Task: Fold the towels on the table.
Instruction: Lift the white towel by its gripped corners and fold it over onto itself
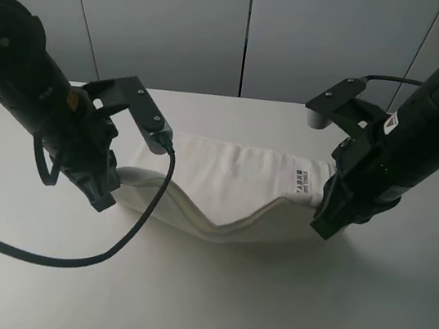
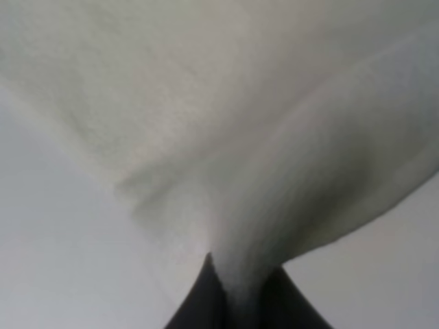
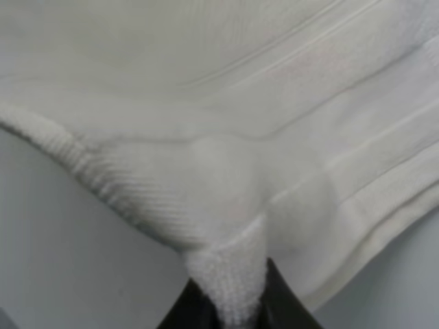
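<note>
The white counter point(image 1: 281, 306) filled the lower part of the high view, smooth and matte. Its far edge met a grey panelled wall point(image 1: 183, 18) split by dark vertical seams. The towel point(image 1: 224, 186) lay across the middle of the counter, its near edge raised at both ends and dipping to a V at centre, with the label point(image 1: 297, 180) toward the right. The left jaws were clenched on its left corner and the right jaws on its right corner. A black cable point(image 1: 106, 257) looped over the counter at lower left.
</note>
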Available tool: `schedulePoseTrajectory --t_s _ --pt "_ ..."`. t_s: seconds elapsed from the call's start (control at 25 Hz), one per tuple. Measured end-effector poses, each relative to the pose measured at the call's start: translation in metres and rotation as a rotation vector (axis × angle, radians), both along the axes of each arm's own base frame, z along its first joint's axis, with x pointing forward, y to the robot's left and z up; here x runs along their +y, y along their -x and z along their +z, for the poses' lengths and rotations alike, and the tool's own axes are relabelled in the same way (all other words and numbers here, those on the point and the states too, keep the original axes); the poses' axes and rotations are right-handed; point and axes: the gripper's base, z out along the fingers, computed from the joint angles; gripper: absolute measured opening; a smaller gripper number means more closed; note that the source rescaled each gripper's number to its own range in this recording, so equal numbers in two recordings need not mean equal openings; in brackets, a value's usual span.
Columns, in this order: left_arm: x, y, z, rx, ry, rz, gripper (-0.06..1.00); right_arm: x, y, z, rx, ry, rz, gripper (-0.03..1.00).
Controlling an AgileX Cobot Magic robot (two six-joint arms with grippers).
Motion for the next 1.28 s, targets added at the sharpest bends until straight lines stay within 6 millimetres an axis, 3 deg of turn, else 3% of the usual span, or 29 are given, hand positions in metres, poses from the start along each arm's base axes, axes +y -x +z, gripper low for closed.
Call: schedulePoseTrajectory --t_s 0.48,0.68,0.88,1.28 --pt "0.002 -0.015 0.005 -0.14 0.059 0.22 0.0 0.0 -0.018 0.001 -0.143 -0.05 -0.244 0.0" --pt "0.008 -0.025 0.006 -0.191 0.098 0.288 0.0 0.005 -0.028 -0.017 -0.135 -0.049 -0.288 0.0" --pt "0.025 -0.04 -0.011 -0.166 0.08 0.365 0.01 0.008 -0.039 -0.03 -0.174 -0.057 -0.34 0.0" --pt "0.025 -0.056 -0.019 -0.228 0.171 0.368 0.16 0.005 -0.059 -0.05 -0.285 -0.015 -0.444 0.0"
